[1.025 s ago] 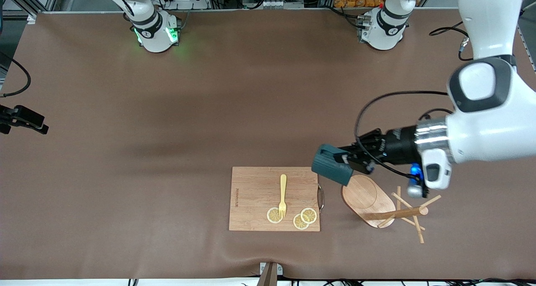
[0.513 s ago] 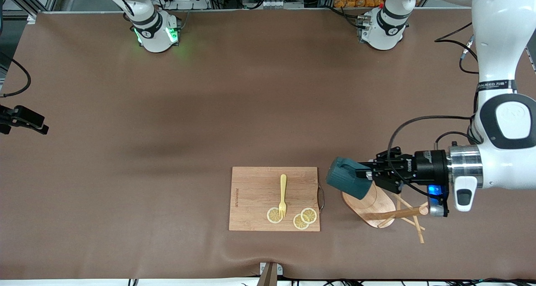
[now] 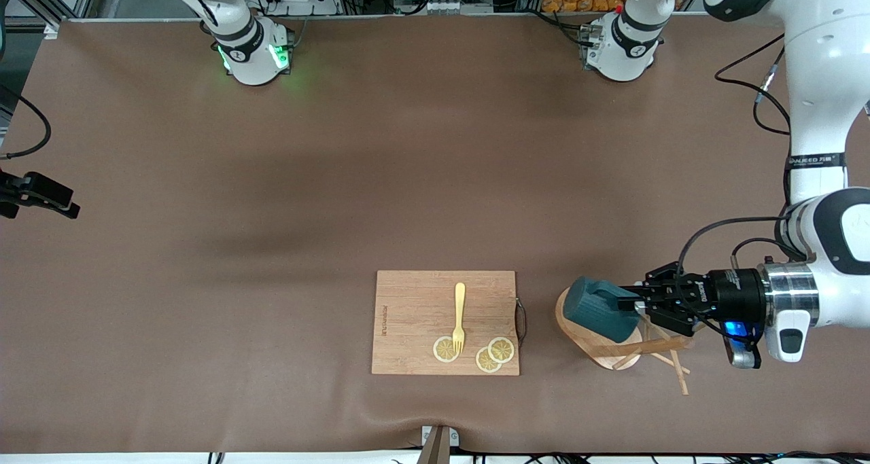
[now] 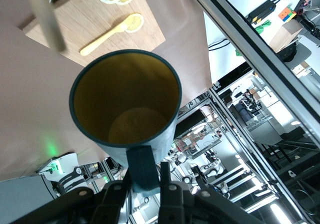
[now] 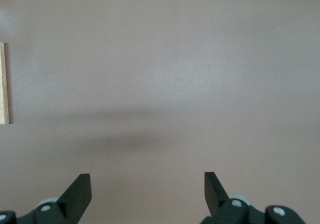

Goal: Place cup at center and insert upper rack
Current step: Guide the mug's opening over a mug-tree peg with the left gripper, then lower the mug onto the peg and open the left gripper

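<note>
Fingers (image 4: pixel 142 176) gripping one cup (image 3: pixel 601 309), three lemon slices (image 3: pixel 488 354)

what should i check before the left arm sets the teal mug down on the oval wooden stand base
1. Grip: left gripper shut on the ribbed dark teal mug's loop handle: ok.
2. Mug inside empty: ok.
3. Mug over the light wooden mug stand's oval base: ok.
4. Mug touching the base: cannot tell.
5. Thin stick pegs apart from the mug: ok.
6. Right gripper open, waiting over bare table: ok.
</note>
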Robot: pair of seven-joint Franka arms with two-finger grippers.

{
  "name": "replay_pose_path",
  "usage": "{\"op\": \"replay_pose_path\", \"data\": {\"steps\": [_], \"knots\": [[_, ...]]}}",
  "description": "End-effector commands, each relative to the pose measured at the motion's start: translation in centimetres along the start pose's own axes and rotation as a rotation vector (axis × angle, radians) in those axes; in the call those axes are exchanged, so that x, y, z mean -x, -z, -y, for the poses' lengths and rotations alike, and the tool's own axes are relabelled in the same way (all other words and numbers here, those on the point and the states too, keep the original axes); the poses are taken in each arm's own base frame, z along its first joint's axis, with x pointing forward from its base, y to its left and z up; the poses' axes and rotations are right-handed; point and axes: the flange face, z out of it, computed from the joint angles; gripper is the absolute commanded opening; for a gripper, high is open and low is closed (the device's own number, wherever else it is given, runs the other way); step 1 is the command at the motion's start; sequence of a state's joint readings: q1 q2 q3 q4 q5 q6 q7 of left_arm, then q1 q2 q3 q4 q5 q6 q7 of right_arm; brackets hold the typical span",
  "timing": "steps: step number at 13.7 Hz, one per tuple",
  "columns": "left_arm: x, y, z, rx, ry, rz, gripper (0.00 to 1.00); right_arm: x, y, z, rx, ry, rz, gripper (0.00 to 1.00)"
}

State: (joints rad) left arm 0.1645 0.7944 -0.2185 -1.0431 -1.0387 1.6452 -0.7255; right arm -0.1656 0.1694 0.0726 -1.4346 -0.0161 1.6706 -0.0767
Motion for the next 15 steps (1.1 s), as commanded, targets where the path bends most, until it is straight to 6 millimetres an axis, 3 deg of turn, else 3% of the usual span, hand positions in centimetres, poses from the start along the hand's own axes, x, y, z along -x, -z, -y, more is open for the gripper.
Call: {"op": "replay_pose_path", "data": {"steps": [1,5,15], "knots": [[-0.8,1.0,0.5,0.029,0.004,0.039,0.00,-0.3,0.2,0.1,-0.014,-0.016,-0.011,1.00],[-3.1,2.3,1.9,0.067,0.003,0.080,0.00,-0.3,0.2,0.1,-0.014,-0.018,-0.011,1.00],[-5.6,5.0,4.7,0.067,-0.035,0.123,0.00,-0.3,0.2,0.5,-0.019,-0.010,-0.005,1.00]]}}
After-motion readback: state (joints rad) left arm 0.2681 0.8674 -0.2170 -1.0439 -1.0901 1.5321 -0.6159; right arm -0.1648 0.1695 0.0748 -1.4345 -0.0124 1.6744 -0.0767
